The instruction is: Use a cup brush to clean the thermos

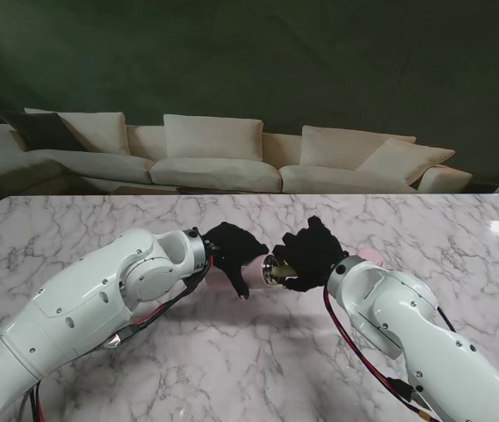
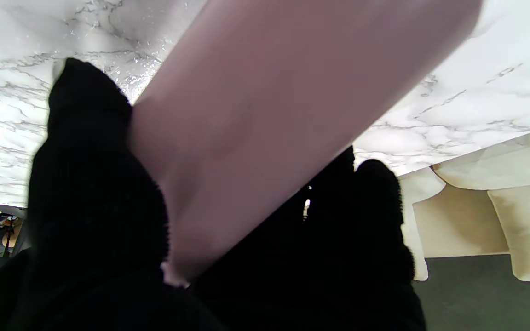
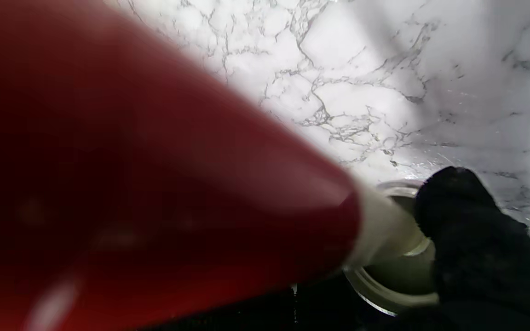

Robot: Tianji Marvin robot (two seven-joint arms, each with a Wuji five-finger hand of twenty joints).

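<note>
Near the middle of the marble desk, well away from all four edges: one pink thermos, lying roughly level and lifted between two black-gloved hands. Left hand wrapped around the pink body, fingers on one side and more on the other, pressed against the smooth wall; grasping the thermos. Metal mouth of the thermos turned toward the robot's right, meeting the right hand. Right hand closed around one cup brush, its fat red handle filling most of the right wrist view, blurred by closeness. Beyond the red part, a pale white shaft running straight into the round steel rim of the thermos opening; brush head hidden inside, not to be made out. One black fingertip resting just beside that rim.

Two white arms in all, one from each near corner of the desk, elbows out, wrists converging. Reddish cables along both forearms.

Past the far edge of the desk: one long cream sofa with several cushions, one of them dark at its left end, against a dark green wall.
</note>
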